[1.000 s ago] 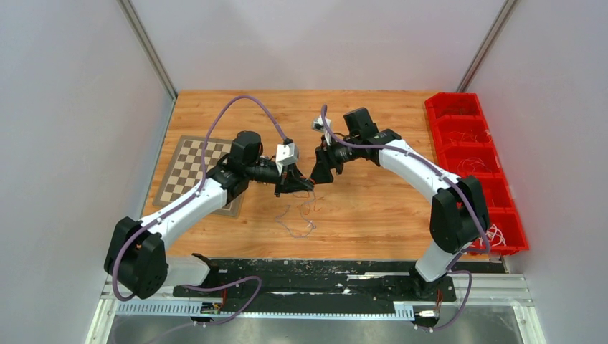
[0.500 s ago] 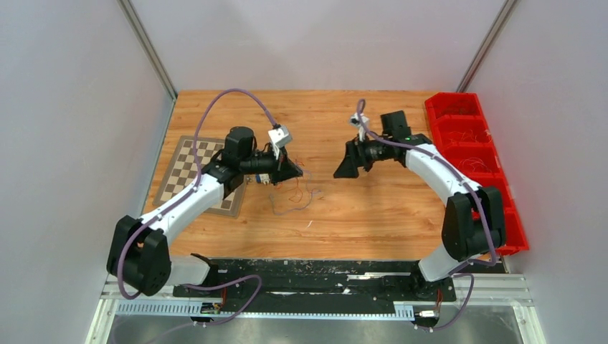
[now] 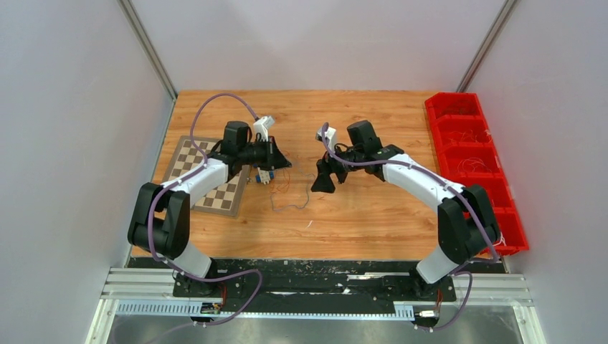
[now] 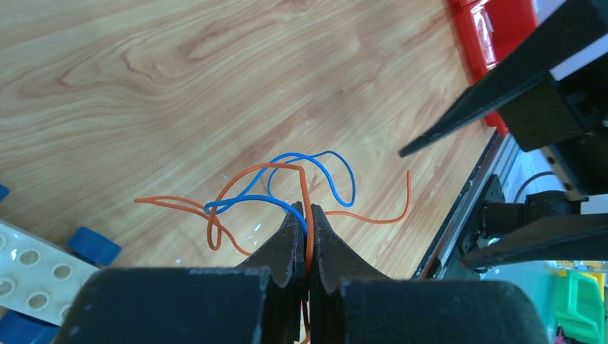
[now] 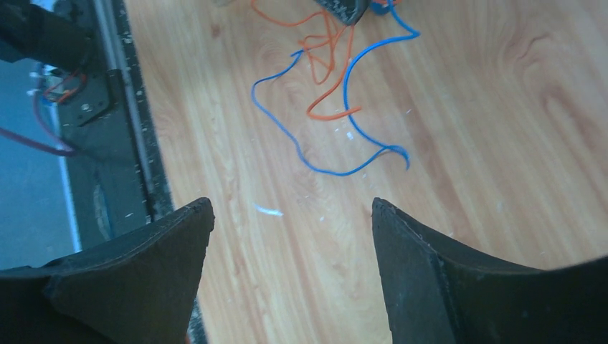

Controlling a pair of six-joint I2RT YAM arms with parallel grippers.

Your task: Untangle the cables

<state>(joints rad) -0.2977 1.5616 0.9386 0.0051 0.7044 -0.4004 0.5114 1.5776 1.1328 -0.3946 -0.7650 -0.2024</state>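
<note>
Looking at the gap between the two arms: cables [image 3: 290, 199] sit on the worktop [image 3: 387, 215] at centre frame in the top view, just below the left fingers [image 4: 295, 240] and to the left of the right fingers [image 5: 437, 279].

Left fingers pressed together, pinching the orange wire [image 4: 307, 192]. It runs straight up out of the tips in the left wrist view, then curls off left. The blue wire [image 4: 337, 161] loops around it just beyond the tips; can't tell whether it's caught in the pinch too.

Right fingers spread wide, holding nothing, hanging above bare wood.

Key relation: in the right wrist view the whole tangle lies ahead of the spread fingers, in the upper middle of the frame. The nearest strand is the long blue loop. Its low bend is closest to the fingertips and roughly centred on the gap. Its long run goes diagonally from upper right to lower middle. The orange loops lie further up, behind the blue one.

My read: left arm is the anchor and right arm is the free one, well placed for that blue bend. It needs to go forward and down. Wires are hair-thin and lie flat on the wood, so a missed pinch is likely.
</note>
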